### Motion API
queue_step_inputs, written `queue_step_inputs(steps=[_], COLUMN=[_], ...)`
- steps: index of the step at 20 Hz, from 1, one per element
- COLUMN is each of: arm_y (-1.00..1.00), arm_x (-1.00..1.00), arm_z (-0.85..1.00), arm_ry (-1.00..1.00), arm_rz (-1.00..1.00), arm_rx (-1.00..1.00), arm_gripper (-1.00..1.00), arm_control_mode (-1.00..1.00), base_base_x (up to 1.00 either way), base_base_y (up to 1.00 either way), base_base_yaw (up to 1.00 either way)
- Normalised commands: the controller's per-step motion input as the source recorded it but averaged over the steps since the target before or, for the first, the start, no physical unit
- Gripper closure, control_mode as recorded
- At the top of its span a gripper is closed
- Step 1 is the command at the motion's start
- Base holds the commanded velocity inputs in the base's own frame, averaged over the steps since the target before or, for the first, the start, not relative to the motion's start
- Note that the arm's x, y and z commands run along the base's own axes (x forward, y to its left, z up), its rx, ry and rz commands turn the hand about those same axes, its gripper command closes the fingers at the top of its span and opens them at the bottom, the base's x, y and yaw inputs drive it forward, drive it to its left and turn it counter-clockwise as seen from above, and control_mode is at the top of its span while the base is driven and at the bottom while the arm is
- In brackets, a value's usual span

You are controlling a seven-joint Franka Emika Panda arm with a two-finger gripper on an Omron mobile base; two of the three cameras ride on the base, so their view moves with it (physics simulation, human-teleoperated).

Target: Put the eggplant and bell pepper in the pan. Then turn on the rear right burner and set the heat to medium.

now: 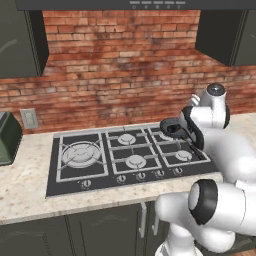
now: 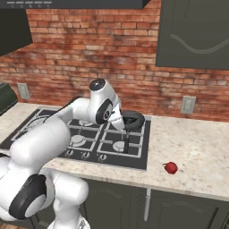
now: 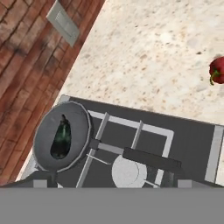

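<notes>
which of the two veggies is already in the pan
The eggplant, dark and glossy, lies inside the pan at the stove's rear right. The red bell pepper sits out on the counter.

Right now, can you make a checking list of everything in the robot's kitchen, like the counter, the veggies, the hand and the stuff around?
Surface: speckled beige counter with a black stovetop set in it.
Job's things: eggplant lies inside the pan on the rear right burner; bell pepper sits on the counter, right of the stove, not in the pan.
Clutter: green appliance at the counter's left end.
Grippers: gripper open, holding nothing, above the pan.
Cables: nothing seen.
Surroundings: brick wall, wall outlets, dark cabinets.
</notes>
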Motion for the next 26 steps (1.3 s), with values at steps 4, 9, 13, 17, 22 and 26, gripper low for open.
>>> queue_step_inputs(steps=[4,9,13,17,22,26], arm_y=[-0.18,-0.15,-0.16,-0.19,-0.14,-0.21], arm_x=[-0.84,-0.63,-0.52,-0.43,-0.19,-0.26], arm_z=[0.08,0.11,0.02,0.0,0.0,0.0], arm_ry=[0.01,0.12,0.16,0.18,0.23,0.16], arm_rz=[0.0,0.0,0.0,0.0,0.05,0.1], arm_rx=[0.0,0.0,0.0,0.0,0.0,0.0], arm_gripper=[-1.0,-1.0,-1.0,-1.0,-1.0,-1.0], arm_control_mode=[-1.0,-1.0,-1.0,-1.0,-1.0,-1.0], base_base_x=[0.0,0.0,0.0,0.0,0.0,0.0], base_base_y=[0.0,0.0,0.0,0.0,0.0,0.0], base_base_yaw=[0.0,0.0,0.0,0.0,0.0,0.0])
